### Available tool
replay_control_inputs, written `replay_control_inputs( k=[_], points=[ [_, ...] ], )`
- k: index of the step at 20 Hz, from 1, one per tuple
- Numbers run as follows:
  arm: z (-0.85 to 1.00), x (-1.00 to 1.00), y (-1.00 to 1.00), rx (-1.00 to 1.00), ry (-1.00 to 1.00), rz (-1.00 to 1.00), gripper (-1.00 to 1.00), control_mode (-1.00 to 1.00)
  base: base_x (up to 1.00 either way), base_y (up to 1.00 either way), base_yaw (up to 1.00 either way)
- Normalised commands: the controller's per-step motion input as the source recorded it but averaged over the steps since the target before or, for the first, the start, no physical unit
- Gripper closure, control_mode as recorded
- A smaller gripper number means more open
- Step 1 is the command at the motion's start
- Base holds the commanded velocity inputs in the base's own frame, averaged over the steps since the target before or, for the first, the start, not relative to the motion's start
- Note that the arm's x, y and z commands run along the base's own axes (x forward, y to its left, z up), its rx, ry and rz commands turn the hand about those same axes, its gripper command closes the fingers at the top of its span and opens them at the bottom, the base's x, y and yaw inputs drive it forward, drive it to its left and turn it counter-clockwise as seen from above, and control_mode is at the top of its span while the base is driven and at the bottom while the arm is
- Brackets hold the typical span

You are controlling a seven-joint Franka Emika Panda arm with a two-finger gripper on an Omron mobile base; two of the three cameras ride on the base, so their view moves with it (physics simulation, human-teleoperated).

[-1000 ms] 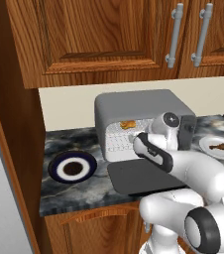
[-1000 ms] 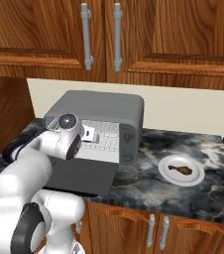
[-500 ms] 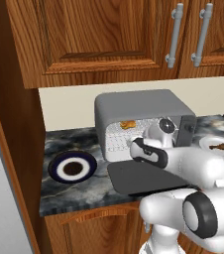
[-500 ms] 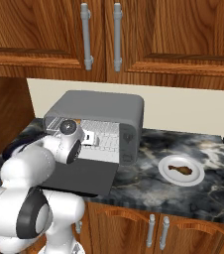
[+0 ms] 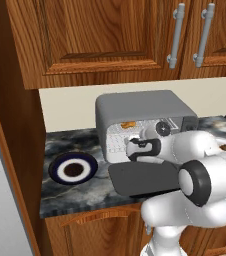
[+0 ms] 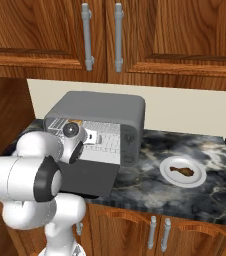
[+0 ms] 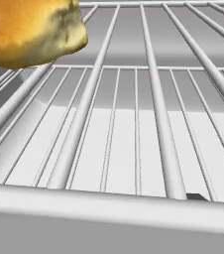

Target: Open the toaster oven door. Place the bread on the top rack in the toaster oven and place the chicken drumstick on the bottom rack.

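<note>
My jaws stand wide open and empty, the small golden-brown rounded bread (image 7: 29,30) lying free on the silver-white wire top rack (image 7: 153,124) ahead.

Grey toaster oven (image 5: 135,107) w/ white interior, dk-grey door (image 5: 145,179), silver-white wire rack (image 7: 148,124). Golden-brown bread (image 7: 27,30). Brown drumstick (image 6: 182,171) on white plate (image 6: 198,178). Counter (image 6: 150,190): dk marble, pale veins. Left plate (image 5: 73,168): navy/white rings.
</note>
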Motion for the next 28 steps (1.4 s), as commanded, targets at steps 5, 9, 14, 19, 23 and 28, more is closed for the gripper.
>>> replay_control_inputs(
  k=[5, 9, 14, 19, 23, 28],
  points=[
    [-0.23, 0.29, 0.00, 0.00, 0.00, 0.00, -1.00, -1.00, 0.00, 0.00, 0.00],
    [-0.34, 0.02, 0.00, -0.01, 0.02, 0.00, -1.00, -1.00, 0.00, 0.00, 0.00],
    [-0.09, -0.45, 0.00, -0.03, 0.17, 0.00, -1.00, -1.00, 0.00, 0.00, 0.00],
    [0.01, -0.85, 0.00, -0.12, 0.31, 0.00, -1.00, -1.00, 0.00, 0.00, 0.00],
    [0.00, -0.91, 0.00, -0.11, 0.35, 0.00, -1.00, -1.00, 0.00, 0.00, 0.00],
    [0.14, -0.72, 0.03, -0.06, 0.27, 0.00, -1.00, -1.00, 0.00, 0.00, 0.00]
  ],
)
